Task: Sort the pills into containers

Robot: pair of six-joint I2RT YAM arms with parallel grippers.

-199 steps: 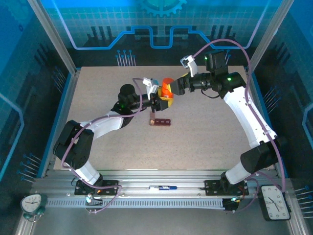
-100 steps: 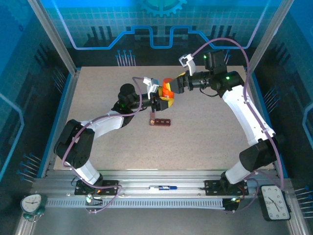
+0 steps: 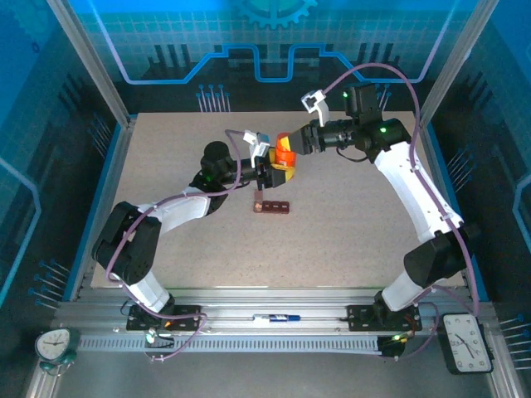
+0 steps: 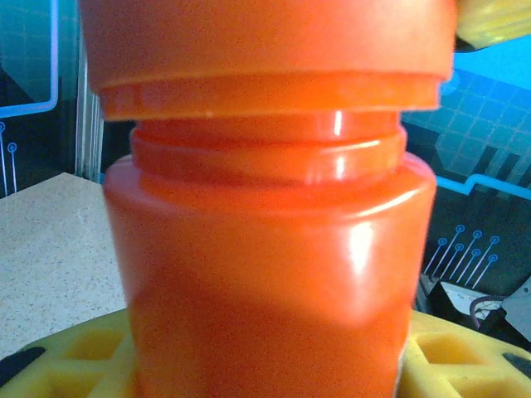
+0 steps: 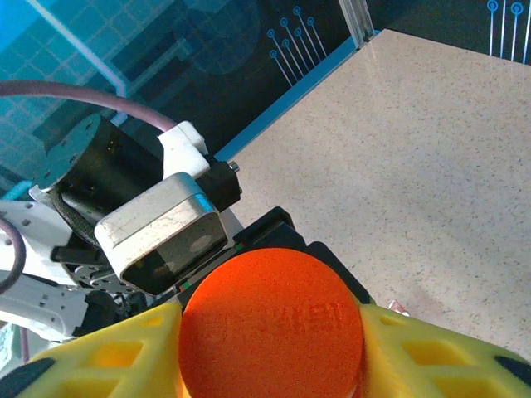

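An orange pill bottle (image 3: 284, 154) is held above the table by my left gripper (image 3: 282, 172), whose yellow fingers (image 4: 75, 356) are shut on its body (image 4: 265, 274). My right gripper (image 3: 292, 143) comes in from the right. Its yellow fingers (image 5: 108, 356) press both sides of the bottle's orange cap (image 5: 270, 319), so it is shut on the cap. From the left wrist, the cap (image 4: 265, 50) sits on the threaded neck. The containers (image 3: 272, 206), a short dark red-brown bar, lie on the table just in front of the bottle. Some pills are in view in the bar's open left compartment.
The speckled beige table (image 3: 348, 240) stretches open to the front and right of the containers. Blue walls and metal posts (image 3: 91, 58) ring the table. The left wrist's camera housing (image 5: 162, 228) sits close behind the cap.
My right gripper's jaws have closed in on the bottle cap and its wrist has shifted slightly back. The left gripper and the bottle have stayed put.
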